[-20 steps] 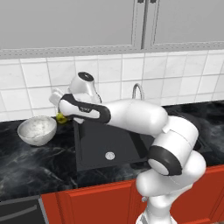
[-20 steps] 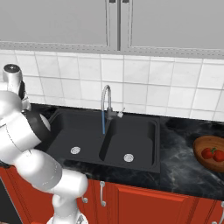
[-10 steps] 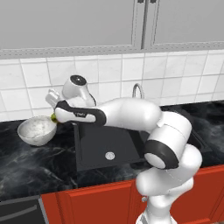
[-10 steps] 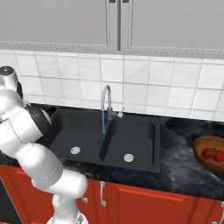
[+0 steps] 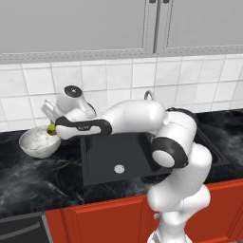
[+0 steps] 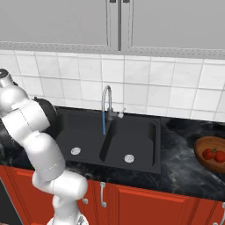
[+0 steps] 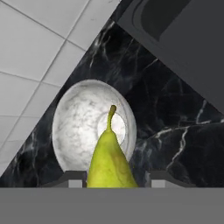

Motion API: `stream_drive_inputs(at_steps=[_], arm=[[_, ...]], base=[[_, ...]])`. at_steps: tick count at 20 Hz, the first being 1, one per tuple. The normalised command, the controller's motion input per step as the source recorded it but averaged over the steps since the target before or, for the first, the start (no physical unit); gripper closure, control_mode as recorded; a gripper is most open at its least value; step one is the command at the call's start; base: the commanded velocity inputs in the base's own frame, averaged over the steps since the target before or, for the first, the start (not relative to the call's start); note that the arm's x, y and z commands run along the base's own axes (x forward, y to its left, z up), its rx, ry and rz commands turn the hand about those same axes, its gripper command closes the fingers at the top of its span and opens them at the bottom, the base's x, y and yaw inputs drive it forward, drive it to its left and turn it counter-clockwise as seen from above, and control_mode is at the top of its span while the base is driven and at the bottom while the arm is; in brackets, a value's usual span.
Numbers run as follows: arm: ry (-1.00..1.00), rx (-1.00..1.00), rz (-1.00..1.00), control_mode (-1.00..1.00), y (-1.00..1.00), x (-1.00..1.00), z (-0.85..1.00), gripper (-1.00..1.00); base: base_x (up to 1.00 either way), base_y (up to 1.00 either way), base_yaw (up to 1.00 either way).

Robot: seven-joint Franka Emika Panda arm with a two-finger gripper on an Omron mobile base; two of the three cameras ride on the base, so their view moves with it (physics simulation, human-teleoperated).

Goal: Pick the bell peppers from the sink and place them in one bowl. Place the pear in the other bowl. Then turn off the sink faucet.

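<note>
My gripper (image 5: 51, 129) is shut on the yellow-green pear (image 5: 50, 128), held just above the right side of the white speckled bowl (image 5: 35, 142) on the counter left of the sink (image 5: 128, 159). In the hand view the pear (image 7: 109, 159) stands stem-up between the fingertips (image 7: 72, 180), with the white bowl (image 7: 72, 118) right behind it. Two red bell peppers (image 6: 213, 154) lie in a wooden bowl (image 6: 206, 144) on the counter right of the sink (image 6: 140, 136). The silver faucet (image 6: 106, 105) lets a thin blue stream fall into the left basin.
Black marble counter (image 5: 28, 175) runs on both sides of the sink, with white tiled wall behind and grey cabinets above. A round silver drain disc (image 6: 128, 158) sits in each basin. My arm spans across the sink in the left base view.
The arm has swung further left, carrying the pear from beside the sink's left edge to over the white bowl. The bowls and the faucet have not moved.
</note>
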Motion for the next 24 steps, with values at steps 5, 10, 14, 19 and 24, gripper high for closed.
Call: stream_drive_inputs(at_steps=[5,10,14,19,24], arm=[[0.08,-0.03,-0.05,-1.0,0.24,0.43,-0.12,1.0],[0.06,-0.05,-0.05,-1.0,0.38,0.41,-0.2,1.0],[0.02,-0.07,-0.06,-1.0,0.67,0.12,-0.15,1.0],[0.03,-0.04,-0.1,-1.0,0.3,0.38,-0.02,-1.0],[0.03,-0.01,-0.12,-1.0,-0.13,0.36,0.0,-1.0]], base=[[0.0,0.0,0.0],[0.0,0.0,0.0],[0.0,0.0,0.0],[0.0,0.0,0.0],[0.0,0.0,0.0]])
